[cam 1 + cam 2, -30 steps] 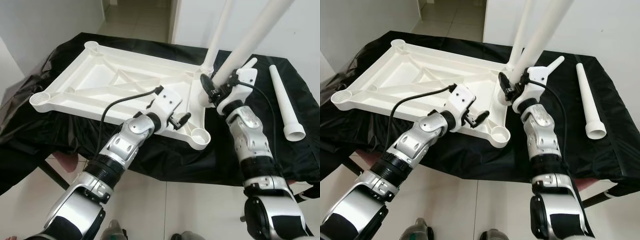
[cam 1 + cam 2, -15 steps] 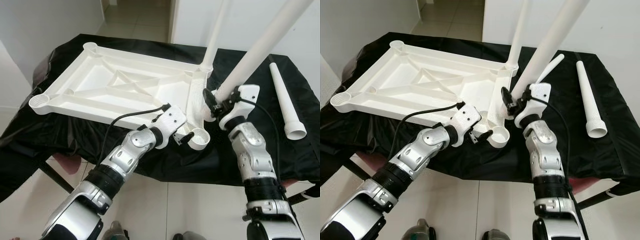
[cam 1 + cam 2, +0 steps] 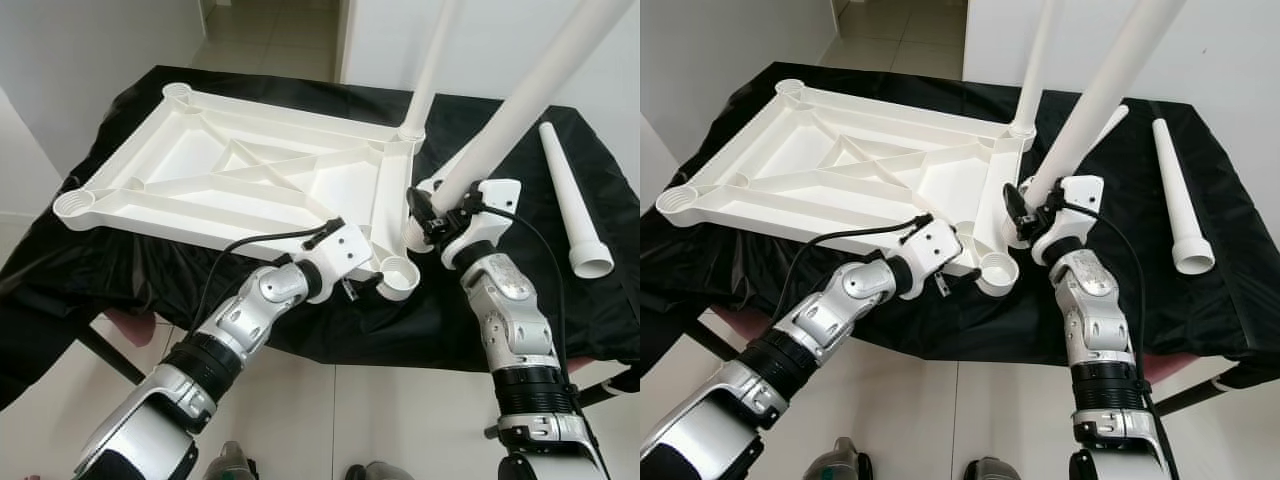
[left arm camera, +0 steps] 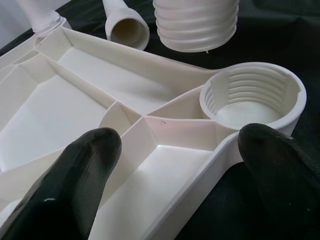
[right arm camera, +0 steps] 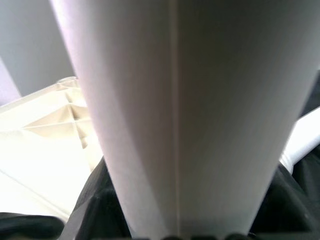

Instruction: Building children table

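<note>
Right gripper [image 3: 432, 212] clamping a white table leg [image 3: 520, 100] tilted just above the corner socket [image 3: 399, 272] of the upturned tabletop [image 3: 240, 165], left gripper [image 4: 175, 150] spread open straddling that corner's edge, black cloth [image 3: 480, 300] lying beneath.

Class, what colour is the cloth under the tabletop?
Black; the cloth shows best in the left eye view, under the white tabletop.

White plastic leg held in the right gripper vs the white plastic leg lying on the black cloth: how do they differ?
The held white plastic leg stands tilted, wide threaded end down beside the tabletop's near corner socket; the loose white plastic leg lies flat on the black cloth. The right gripper clamps the held leg; nothing touches the loose leg. Both are white, tapered tubes, neither yet screwed in.
</note>
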Robot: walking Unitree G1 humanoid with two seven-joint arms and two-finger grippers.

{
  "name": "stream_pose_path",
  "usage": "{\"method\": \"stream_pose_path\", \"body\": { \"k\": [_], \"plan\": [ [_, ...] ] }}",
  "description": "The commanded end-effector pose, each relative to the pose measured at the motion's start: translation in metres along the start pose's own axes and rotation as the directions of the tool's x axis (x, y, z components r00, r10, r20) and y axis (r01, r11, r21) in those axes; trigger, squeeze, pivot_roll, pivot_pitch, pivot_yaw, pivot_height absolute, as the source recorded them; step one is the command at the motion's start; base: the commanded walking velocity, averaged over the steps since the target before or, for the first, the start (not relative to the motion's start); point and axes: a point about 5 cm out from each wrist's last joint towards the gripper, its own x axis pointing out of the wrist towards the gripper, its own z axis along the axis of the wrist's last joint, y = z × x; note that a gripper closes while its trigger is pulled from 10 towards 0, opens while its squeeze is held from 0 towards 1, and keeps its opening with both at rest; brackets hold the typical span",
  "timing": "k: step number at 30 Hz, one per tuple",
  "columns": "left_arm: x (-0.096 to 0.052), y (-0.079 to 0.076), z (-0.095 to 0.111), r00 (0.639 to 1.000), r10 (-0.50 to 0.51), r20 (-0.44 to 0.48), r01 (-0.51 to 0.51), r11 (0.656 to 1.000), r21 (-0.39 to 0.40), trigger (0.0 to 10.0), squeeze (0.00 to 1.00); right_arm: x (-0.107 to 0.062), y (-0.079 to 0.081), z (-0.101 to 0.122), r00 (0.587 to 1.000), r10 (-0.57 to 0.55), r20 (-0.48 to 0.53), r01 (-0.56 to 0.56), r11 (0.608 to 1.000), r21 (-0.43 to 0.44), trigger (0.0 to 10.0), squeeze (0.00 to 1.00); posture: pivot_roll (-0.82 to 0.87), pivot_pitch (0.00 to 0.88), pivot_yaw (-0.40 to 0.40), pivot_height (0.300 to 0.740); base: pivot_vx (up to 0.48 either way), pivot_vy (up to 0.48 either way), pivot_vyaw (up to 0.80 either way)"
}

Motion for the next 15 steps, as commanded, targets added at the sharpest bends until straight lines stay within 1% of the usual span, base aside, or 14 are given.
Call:
{"method": "stream_pose_path", "body": {
  "k": [1, 2, 3, 4, 5, 7, 9, 12, 13, 15],
  "plan": [
    [-0.001, -0.008, -0.006, 0.992, -0.123, -0.034, 0.124, 0.992, 0.017, 10.0, 0.00, -0.001, 0.001, 0.003, 1.000, 0.013, 0.004, -0.013, 1.000, 0.000, 10.0, 0.00, 0.00, 0.016, 0.014, 0.740, 0.000, 0.000, 0.00],
    [0.000, -0.007, -0.013, 0.993, -0.098, -0.073, 0.101, 0.994, 0.038, 10.0, 0.00, -0.004, 0.008, 0.001, 0.998, 0.059, -0.010, -0.059, 0.998, 0.017, 10.0, 0.00, 0.00, 0.009, 0.013, 0.740, 0.000, 0.000, 0.00],
    [0.000, -0.007, -0.013, 0.993, -0.098, -0.073, 0.101, 0.994, 0.038, 10.0, 0.00, -0.004, 0.008, 0.001, 0.998, 0.059, -0.010, -0.059, 0.998, 0.017, 10.0, 0.00, 0.00, 0.009, 0.013, 0.740, 0.000, 0.000, 0.00],
    [0.001, -0.004, -0.016, 0.993, -0.069, -0.094, 0.074, 0.996, 0.051, 10.0, 0.00, -0.008, 0.015, -0.001, 0.994, 0.104, -0.033, -0.103, 0.994, 0.029, 10.0, 0.00, 0.00, 0.006, 0.011, 0.740, 0.000, 0.000, 0.00],
    [0.001, -0.004, -0.016, 0.993, -0.069, -0.094, 0.074, 0.996, 0.051, 10.0, 0.00, -0.008, 0.015, -0.001, 0.994, 0.104, -0.033, -0.103, 0.994, 0.029, 10.0, 0.00, 0.00, 0.006, 0.011, 0.740, 0.000, 0.000, 0.00],
    [0.001, 0.004, -0.017, 0.994, -0.009, -0.106, 0.015, 0.998, 0.058, 10.0, 0.00, -0.014, 0.024, -0.006, 0.983, 0.168, -0.079, -0.165, 0.985, 0.040, 10.0, 0.00, 0.00, 0.003, 0.009, 0.740, 0.000, 0.000, 0.00],
    [0.001, 0.004, -0.017, 0.994, -0.009, -0.106, 0.015, 0.998, 0.058, 10.0, 0.00, -0.014, 0.024, -0.006, 0.983, 0.168, -0.079, -0.165, 0.985, 0.040, 10.0, 0.00, 0.00, 0.003, 0.009, 0.740, 0.000, 0.000, 0.00],
    [-0.001, 0.012, -0.024, 0.988, 0.042, -0.147, -0.033, 0.997, 0.067, 10.0, 0.00, -0.019, 0.027, -0.011, 0.972, 0.200, -0.122, -0.197, 0.980, 0.041, 10.0, 0.00, 0.00, 0.003, 0.004, 0.740, 0.000, 0.000, 0.00],
    [-0.001, 0.012, -0.024, 0.988, 0.042, -0.147, -0.033, 0.997, 0.067, 10.0, 0.00, -0.019, 0.027, -0.011, 0.972, 0.200, -0.122, -0.197, 0.980, 0.041, 10.0, 0.00, 0.00, 0.003, 0.004, 0.740, 0.000, 0.000, 0.00],
    [-0.002, 0.021, -0.027, 0.980, 0.102, -0.171, -0.090, 0.993, 0.078, 10.0, 0.00, -0.020, 0.027, -0.013, 0.966, 0.208, -0.151, -0.203, 0.978, 0.048, 10.0, 0.00, 0.00, 0.010, 0.003, 0.740, 0.000, 0.000, 0.00]
  ]
}}
